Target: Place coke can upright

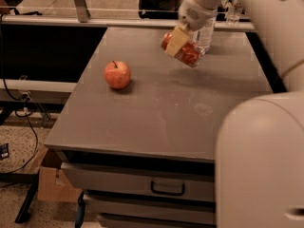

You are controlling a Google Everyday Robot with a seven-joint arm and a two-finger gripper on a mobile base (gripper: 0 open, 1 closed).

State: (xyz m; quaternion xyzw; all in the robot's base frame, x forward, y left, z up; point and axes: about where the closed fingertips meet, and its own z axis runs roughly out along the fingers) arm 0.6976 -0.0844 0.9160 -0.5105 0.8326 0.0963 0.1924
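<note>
The coke can [186, 52], red-orange with a silver end, is held tilted on its side above the far part of the grey table [156, 103]. My gripper [177, 42] is shut on it, with a tan finger pad [176, 40] across the can's near side. The can is off the surface and casts a faint shadow below it. My white arm comes down from the upper right.
A red-orange apple [117, 74] sits on the table's left middle. A clear plastic water bottle [205, 32] stands just behind the can. My large white arm body [261, 160] fills the lower right. Drawers [166, 186] lie under the table's front edge.
</note>
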